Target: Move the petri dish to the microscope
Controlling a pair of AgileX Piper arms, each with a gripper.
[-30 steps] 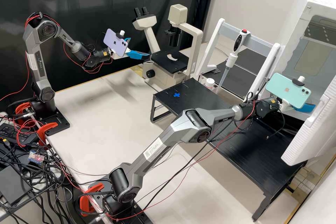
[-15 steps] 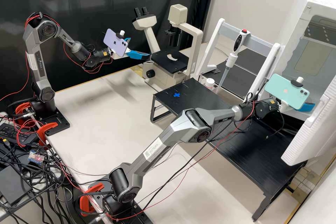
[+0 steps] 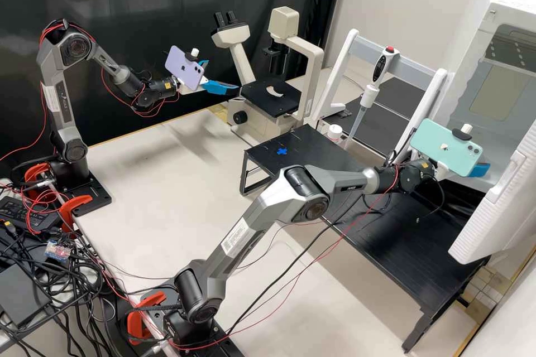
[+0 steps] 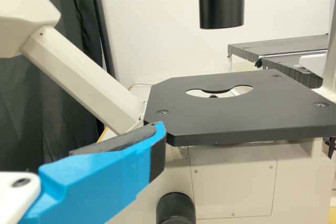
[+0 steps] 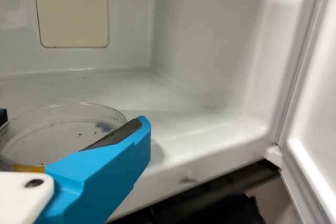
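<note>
In the high view, my left gripper (image 3: 222, 76) stands open and empty beside the microscope (image 3: 272, 99), near its stage. The left wrist view shows one blue finger of that gripper (image 4: 105, 174) by the corner of the black microscope stage (image 4: 210, 121). At the mouth of the white chamber, the right gripper (image 3: 479, 169) is partly hidden behind its phone in the high view. The right wrist view has this gripper (image 5: 72, 120) shut on the clear round petri dish (image 5: 55, 137), which shows small dark specks and lies between the two fingers.
The chamber's open door (image 3: 499, 206) hangs to the right of the gripper. A black raised stand (image 3: 402, 245) lies under the right forearm. Between microscope and chamber are a pipette (image 3: 370, 92) on a white rack and a white-capped bottle (image 3: 334, 133).
My right arm has drawn back a little from the chamber, its gripper shifting left and slightly down in the high view. The left arm has stayed where it was.
</note>
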